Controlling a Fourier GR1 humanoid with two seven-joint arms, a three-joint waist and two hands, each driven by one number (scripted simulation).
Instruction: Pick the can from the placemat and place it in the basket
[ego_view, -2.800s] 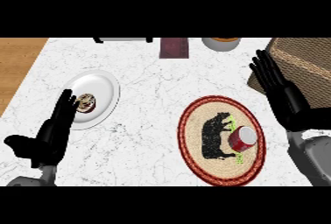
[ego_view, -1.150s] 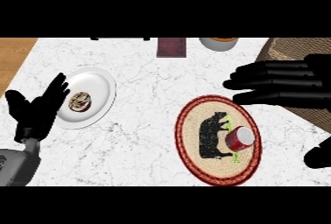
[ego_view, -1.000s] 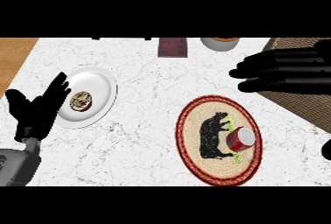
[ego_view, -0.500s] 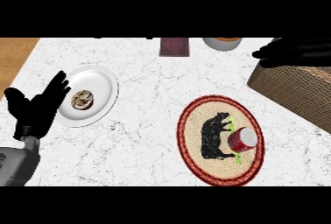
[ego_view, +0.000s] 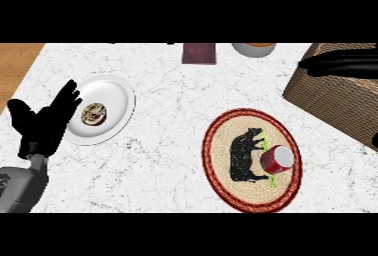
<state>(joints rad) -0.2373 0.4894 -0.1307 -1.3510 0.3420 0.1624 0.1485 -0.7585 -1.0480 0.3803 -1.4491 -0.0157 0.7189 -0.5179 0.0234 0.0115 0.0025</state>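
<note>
The red can (ego_view: 277, 159) sits on the round placemat (ego_view: 220, 150), on its right side, next to the black animal shape. My right robot hand (ego_view: 341, 64) is up over the brown basket (ego_view: 332, 97), well away from the can. Its fingers are stretched out and it holds nothing. My left robot hand (ego_view: 43, 125) rests open at the left side of the white tabletop (ego_view: 170, 100), fingers up, just beside a white plate (ego_view: 114, 95) with a small round snack (ego_view: 94, 113) on it.
</note>
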